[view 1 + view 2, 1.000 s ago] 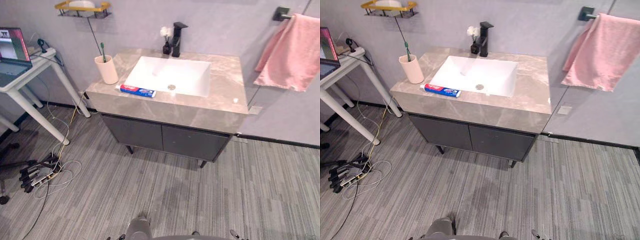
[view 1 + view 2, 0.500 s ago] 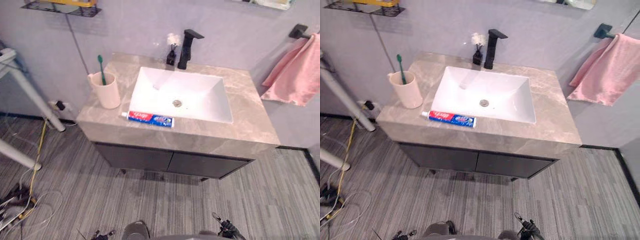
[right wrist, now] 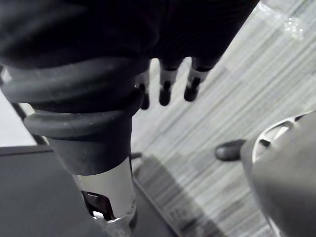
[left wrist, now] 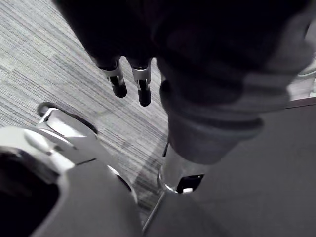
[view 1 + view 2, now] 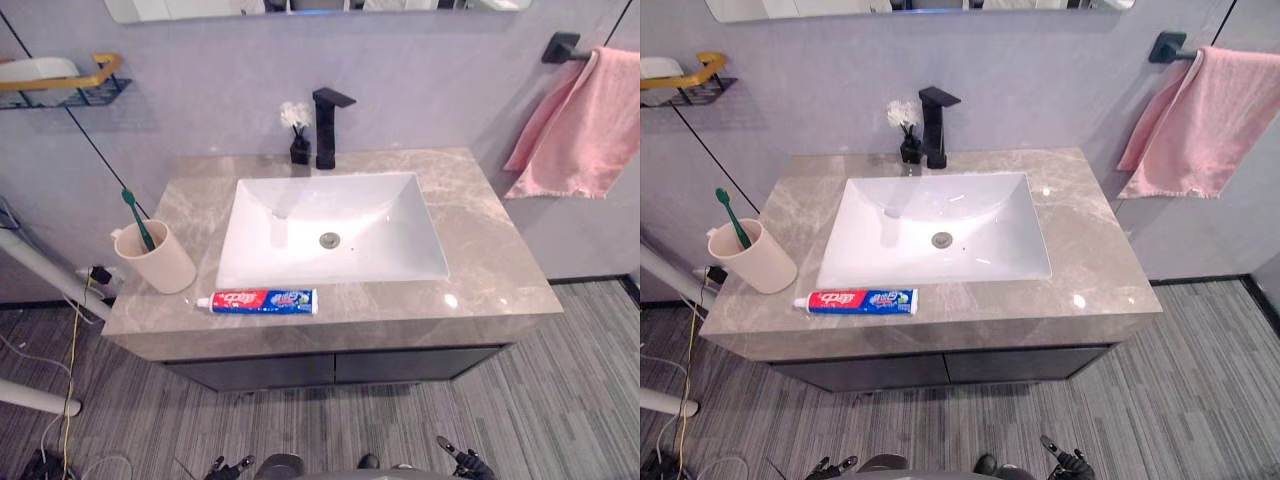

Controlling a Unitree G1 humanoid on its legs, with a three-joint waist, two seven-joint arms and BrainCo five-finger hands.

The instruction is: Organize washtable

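A grey marble washtable (image 5: 485, 255) with a white sink (image 5: 290, 225) stands before me. On its front edge lies a red and blue toothpaste tube (image 5: 258, 301). At the left end stands a beige cup (image 5: 160, 262) with a green toothbrush (image 5: 136, 213) in it. My left hand (image 4: 143, 86) and right hand (image 3: 165, 88) hang low over the floor, away from the counter, fingers straight and holding nothing. Their tips show at the bottom of the eye views, left hand (image 5: 228, 465) and right hand (image 5: 462, 463).
A black faucet (image 5: 326, 125) and a small dark vase of white flowers (image 5: 298, 138) stand behind the sink. A pink towel (image 5: 575, 125) hangs on a bar at the right. A yellow-edged wall shelf (image 5: 60, 80) is at the left. Dark cabinet doors (image 5: 330, 368) are below.
The whole picture has shifted: the camera has come closer and now faces the washtable square on. The cup, toothbrush and toothpaste lie as before.
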